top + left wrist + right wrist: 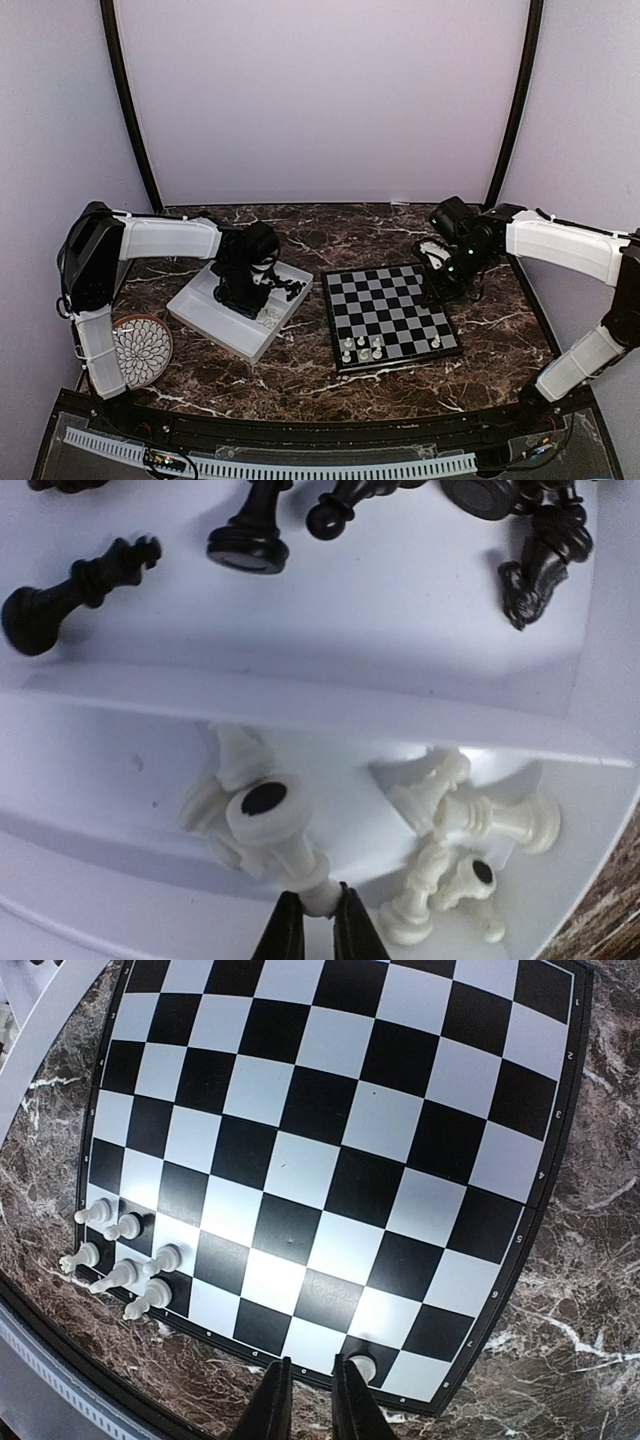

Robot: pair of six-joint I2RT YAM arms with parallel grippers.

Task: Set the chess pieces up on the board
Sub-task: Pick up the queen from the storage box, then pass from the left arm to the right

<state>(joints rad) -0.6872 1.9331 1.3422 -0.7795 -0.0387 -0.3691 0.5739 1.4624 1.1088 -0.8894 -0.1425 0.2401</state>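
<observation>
White plastic is pinched in the left gripper [318,912]: a pale chess piece [275,825] in the tray [400,610], clamped at its slim neck. Lift straight up (neighbours crowd it). Right gripper [310,1385] hovers over the board [330,1160], fingers nearly together, empty.

You see a board [390,317] checked black and pale grey, white chess pieces [362,349] on it, a white tray [215,325], a brown white-veined marble counter [300,375], and a round plate [142,350] with a petal pattern.
</observation>
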